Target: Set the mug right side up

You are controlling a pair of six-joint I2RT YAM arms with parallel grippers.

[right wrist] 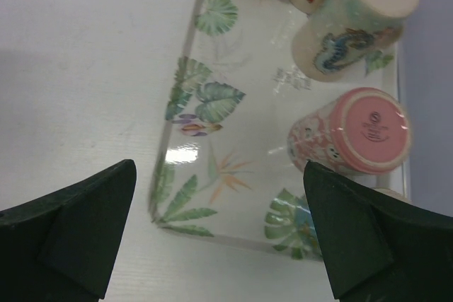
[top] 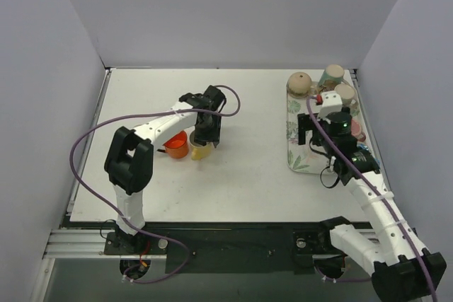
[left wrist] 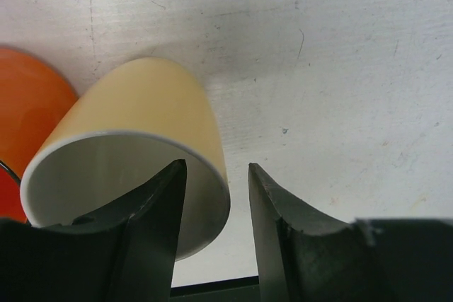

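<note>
Our left gripper (left wrist: 216, 167) stood part spread astride the wall of the yellow mug (left wrist: 148, 104), one finger inside the mouth, the other outside and clear of it, pinching nothing. The mug sat directly beneath, mouth toward the wrist, seemingly upright. We judged the release best done by widening fully, then rising straight, lest the inner finger hook the rim and tip it into the orange cup (left wrist: 28, 97) just left. Our right gripper (right wrist: 219, 167) hung wide open above the tray (right wrist: 233, 132).
</note>
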